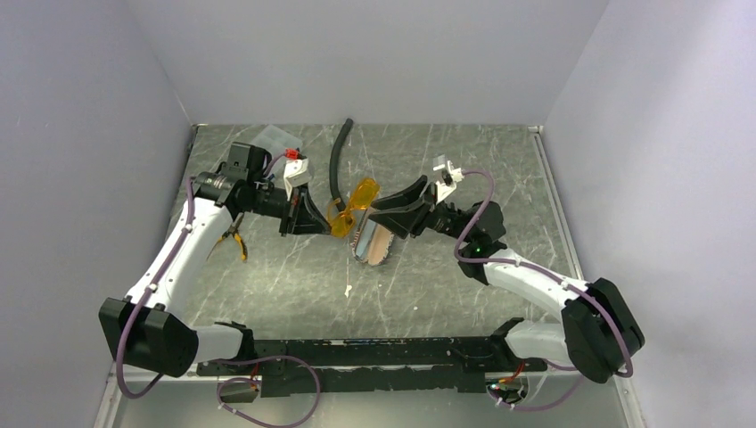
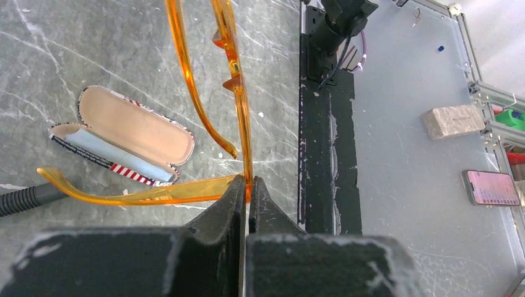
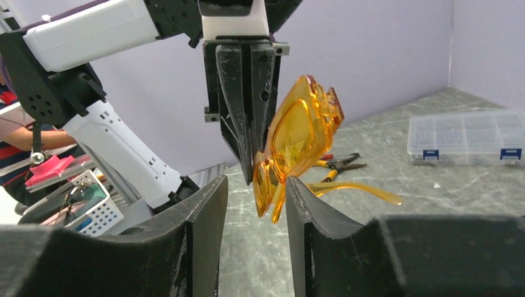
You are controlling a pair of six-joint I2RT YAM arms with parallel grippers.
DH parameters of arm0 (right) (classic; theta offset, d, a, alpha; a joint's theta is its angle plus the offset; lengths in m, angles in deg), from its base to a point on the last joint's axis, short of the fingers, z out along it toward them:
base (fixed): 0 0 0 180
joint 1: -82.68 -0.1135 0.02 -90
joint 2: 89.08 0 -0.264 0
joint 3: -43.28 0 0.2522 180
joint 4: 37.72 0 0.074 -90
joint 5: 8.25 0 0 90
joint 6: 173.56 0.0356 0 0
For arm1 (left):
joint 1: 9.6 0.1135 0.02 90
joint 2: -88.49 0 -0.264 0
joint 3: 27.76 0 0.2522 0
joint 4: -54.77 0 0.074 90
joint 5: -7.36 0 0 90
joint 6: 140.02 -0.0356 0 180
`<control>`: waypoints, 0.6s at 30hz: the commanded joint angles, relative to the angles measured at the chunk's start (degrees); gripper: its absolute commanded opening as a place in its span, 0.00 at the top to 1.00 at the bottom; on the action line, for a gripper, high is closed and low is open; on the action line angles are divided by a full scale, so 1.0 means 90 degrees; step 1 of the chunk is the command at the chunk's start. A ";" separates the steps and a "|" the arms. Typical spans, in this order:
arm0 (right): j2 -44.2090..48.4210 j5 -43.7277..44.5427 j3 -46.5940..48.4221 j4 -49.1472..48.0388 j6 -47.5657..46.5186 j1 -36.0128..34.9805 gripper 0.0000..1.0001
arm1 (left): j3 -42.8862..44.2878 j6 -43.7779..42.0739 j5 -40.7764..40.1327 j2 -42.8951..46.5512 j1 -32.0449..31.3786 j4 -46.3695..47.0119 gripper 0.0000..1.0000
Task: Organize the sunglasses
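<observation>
The left wrist and top external views show blue cloth (image 2: 93, 145) inside the case (image 2: 142, 124) near sunglasses (image 2: 235, 80).

open striped case (image 2: 133, 127), black ribbed hose (image 1: 337, 165), orange-handled pliers (image 1: 234, 239), clear compartment box (image 3: 464, 136)

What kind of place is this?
Likely a robotics lab workcell: white-and-black robot arms bolted to a grey marbled tabletop, plain lilac walls around it, a clear plastic parts box.

Phone (image 2: 492, 187) screen: pink, lines too small to read.
Case (image 2: 133, 127) edge: red-white stripes, no legible lettering.
</observation>
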 commanded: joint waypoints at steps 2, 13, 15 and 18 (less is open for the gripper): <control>-0.0262 -0.0130 0.0421 -0.0915 0.0252 -0.0036 0.59 | 0.0083 -0.0295 0.0289 -0.0061 -0.0108 -0.0139 0.97; -0.0178 0.0038 0.0392 -0.0175 -0.0178 -0.0033 0.62 | 0.0169 -0.0306 0.0216 0.0135 -0.0139 -0.0148 0.97; 0.0001 0.0127 0.0257 0.0195 -0.0353 -0.0040 0.62 | 0.0211 -0.0192 0.0129 0.0135 -0.0139 -0.0041 0.97; 0.0278 0.0343 -0.0003 0.0617 -0.0558 -0.0033 0.61 | 0.0304 -0.0174 0.0145 0.0113 -0.0139 -0.0030 0.97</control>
